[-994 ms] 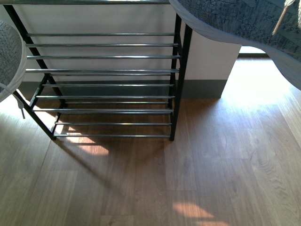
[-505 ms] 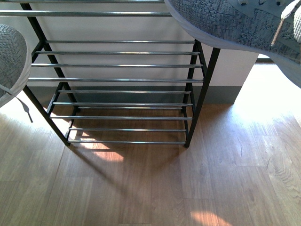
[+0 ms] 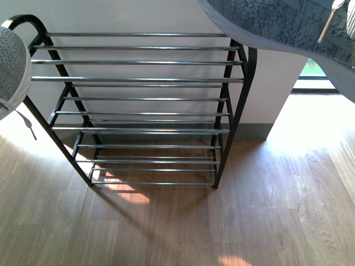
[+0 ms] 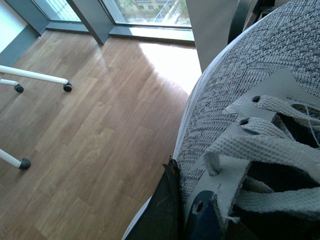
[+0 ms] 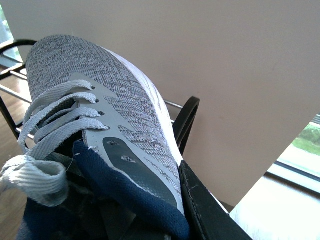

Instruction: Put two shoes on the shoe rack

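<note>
noted shoe rack point(image 3: 138, 78) lower in front view vs 1 s ago, top corners now showing. holding left shoe point(image 3: 11, 66) beside rack's top-left corner, right shoe point(image 3: 277, 25) over top-right, w/ left pincer point(image 4: 176, 210) and right pincer point(image 5: 167, 210) clamped on collars. not racked yet; judged ready for top tier.

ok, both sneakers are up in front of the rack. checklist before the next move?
1. Left hold: left gripper finger pressed against the left sneaker by its collar: ok.
2. Right hold: right gripper finger against the right sneaker: ok.
3. Shoe rack tiers: every visible rod is bare: ok.
4. Rack framing in the front view: both rounded top corners show: ok.
5. Right sneaker's clearance from the rack's top right corner: they overlap in the front view: cannot tell.
6. Loose lace dangling under the left sneaker, may snag a rod: not ok.
</note>
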You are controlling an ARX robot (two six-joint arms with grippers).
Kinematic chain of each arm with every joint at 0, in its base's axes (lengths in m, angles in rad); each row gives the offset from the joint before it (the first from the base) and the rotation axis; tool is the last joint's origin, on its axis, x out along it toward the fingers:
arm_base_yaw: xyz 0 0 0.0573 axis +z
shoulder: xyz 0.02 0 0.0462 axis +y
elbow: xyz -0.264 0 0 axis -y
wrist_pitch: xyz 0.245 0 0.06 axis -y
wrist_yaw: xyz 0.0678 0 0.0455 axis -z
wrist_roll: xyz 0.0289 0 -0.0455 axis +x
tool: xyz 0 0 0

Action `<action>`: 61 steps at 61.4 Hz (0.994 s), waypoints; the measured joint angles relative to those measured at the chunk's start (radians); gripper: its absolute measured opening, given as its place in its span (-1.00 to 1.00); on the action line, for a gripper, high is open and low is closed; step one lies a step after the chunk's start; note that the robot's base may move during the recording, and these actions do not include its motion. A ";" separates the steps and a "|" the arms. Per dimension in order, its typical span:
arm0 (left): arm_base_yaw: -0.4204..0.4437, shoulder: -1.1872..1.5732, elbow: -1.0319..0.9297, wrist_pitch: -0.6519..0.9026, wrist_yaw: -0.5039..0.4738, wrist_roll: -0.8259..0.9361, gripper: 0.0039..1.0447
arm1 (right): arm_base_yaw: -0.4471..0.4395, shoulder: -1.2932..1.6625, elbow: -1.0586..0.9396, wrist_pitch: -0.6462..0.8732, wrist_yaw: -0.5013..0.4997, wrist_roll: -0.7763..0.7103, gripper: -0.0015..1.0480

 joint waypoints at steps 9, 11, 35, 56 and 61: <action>0.000 0.000 0.000 0.000 -0.002 0.000 -0.98 | 0.099 0.051 0.063 0.061 -0.007 0.133 -0.97; 0.000 0.000 0.000 0.000 -0.001 0.000 -0.98 | 0.134 0.076 0.104 0.032 0.010 0.171 -0.97; 0.000 0.000 0.000 0.000 0.000 0.000 -0.98 | 0.331 0.548 0.678 -0.407 0.267 0.494 -0.97; 0.000 0.000 0.000 0.000 0.000 0.000 -0.98 | 0.308 0.900 1.032 -0.626 0.419 0.790 -0.97; 0.000 0.000 0.000 0.000 0.000 0.000 -0.98 | 0.299 0.947 1.061 -0.642 0.437 0.845 -0.97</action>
